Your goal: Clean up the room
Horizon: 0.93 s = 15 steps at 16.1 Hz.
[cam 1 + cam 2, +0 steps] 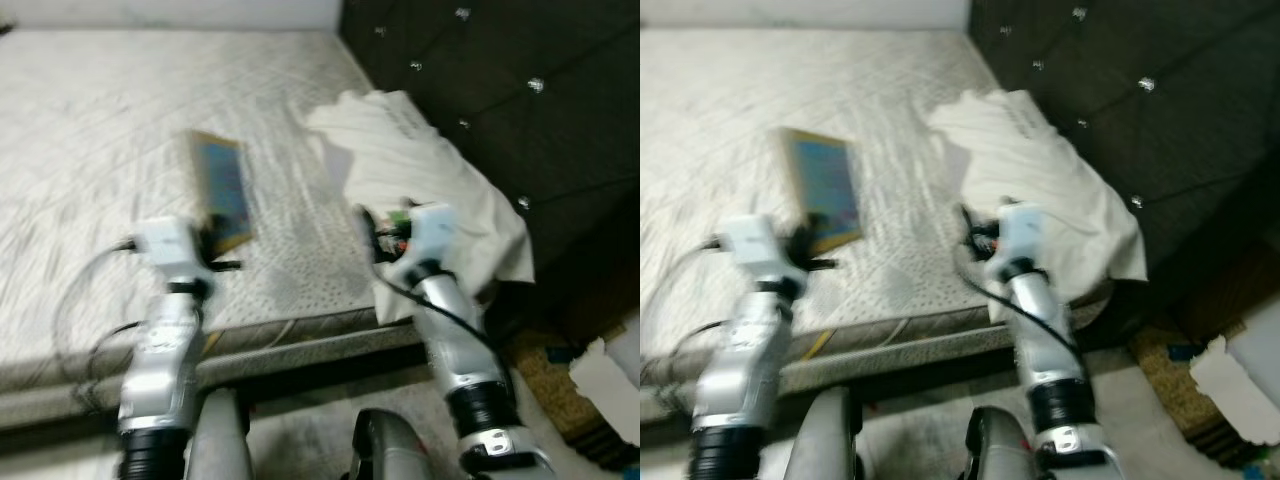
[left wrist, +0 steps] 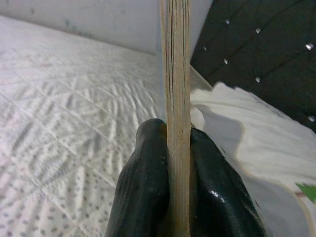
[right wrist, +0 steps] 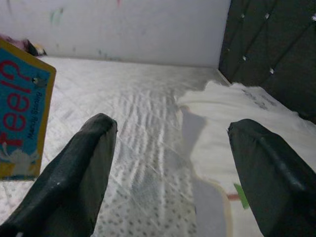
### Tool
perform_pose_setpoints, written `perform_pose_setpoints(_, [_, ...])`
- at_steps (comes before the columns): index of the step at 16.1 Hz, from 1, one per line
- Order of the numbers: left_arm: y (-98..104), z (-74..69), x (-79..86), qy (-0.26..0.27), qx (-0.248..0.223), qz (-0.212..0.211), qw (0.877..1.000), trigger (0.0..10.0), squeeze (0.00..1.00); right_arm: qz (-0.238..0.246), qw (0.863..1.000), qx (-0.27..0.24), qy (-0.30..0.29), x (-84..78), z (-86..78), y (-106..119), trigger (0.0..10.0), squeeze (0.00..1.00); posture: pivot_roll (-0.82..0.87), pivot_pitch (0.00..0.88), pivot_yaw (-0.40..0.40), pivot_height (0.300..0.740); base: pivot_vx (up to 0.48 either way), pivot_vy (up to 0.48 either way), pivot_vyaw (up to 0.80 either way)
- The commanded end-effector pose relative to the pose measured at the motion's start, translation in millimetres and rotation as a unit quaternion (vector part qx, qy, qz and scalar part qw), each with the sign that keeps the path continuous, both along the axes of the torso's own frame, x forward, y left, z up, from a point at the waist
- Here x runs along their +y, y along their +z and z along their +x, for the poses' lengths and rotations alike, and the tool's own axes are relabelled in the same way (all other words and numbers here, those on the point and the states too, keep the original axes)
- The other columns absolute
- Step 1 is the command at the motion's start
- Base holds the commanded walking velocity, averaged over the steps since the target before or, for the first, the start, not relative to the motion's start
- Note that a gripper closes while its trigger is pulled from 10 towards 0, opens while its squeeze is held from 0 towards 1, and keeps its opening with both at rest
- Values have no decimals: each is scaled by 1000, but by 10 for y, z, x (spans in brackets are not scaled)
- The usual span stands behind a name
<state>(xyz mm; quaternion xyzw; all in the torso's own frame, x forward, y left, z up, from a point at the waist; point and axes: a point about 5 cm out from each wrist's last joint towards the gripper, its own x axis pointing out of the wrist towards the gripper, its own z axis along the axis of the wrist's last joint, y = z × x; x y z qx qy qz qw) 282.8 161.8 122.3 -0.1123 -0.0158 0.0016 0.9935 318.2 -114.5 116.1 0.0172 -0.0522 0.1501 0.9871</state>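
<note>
The left gripper (image 2: 177, 163) was clamped on the lower edge of a blue, yellow-bordered book (image 1: 221, 190), holding it tilted above the bare mattress (image 1: 90, 130). The right gripper (image 3: 173, 163) hovered with its fingers (image 3: 74, 177) wide apart over the mattress, beside a white cloth (image 1: 420, 170) lying along the mattress edge against the dark tufted headboard (image 1: 520, 90).

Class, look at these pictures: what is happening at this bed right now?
The humanoid robot stands at the edge of a bare white quilted mattress. Its left gripper is shut on the edge of a thin blue picture book with a yellow border, holding it above the mattress. Its right gripper is open, poised over a crumpled white cloth lying beside the dark tufted headboard.
</note>
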Motion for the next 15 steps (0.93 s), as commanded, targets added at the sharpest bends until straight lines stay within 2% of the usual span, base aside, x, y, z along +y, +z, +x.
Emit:
perform_pose_setpoints(1, [98, 38, -166, -25, -19, -9, 999, 10000, 0, -10, 1000, 2, -21, -156, 7, -15, 10000, 0, 24, 32, -62, 633, 266, 0, 0])
perform_pose_setpoints(6, [81, 50, -185, -29, -18, -10, 999, 10000, 0, -9, 1000, 1, -21, -160, 5, -14, 10000, 0, 18, 33, -59, 633, 0, 0, 0])
perform_pose_setpoints(9, [55, 87, -202, -25, -9, -18, 999, 10000, 0, -8, 1000, 0, -21, -167, -3, -11, 10000, 0, 9, 38, -62, 603, 0, 0, 0])
perform_pose_setpoints(10, [21, 131, -243, -26, 9, -22, 999, 10000, 0, -14, 1000, 1, -25, -188, -6, -11, 10000, 0, 5, 41, -65, 598, 0, 0, 0])
perform_pose_setpoints(11, [1, 221, -309, -20, 26, -49, 998, 10000, 0, -13, 1000, 0, -29, -215, -14, -12, 10000, 0, -3, 43, -69, 598, 0, 0, 0])
perform_pose_setpoints(13, [20, 268, -352, -24, 26, -62, 997, 10000, 0, -16, 999, -2, -30, -235, -22, -3, 10000, 0, -13, 44, -71, 598, 0, 0, 0])
perform_pose_setpoints(15, [-11, 373, -467, -52, 50, -90, 993, 10000, 0, -28, 999, -7, -42, -329, -61, 19, 10000, 0, -31, 51, -78, 598, 0, 0, 0])
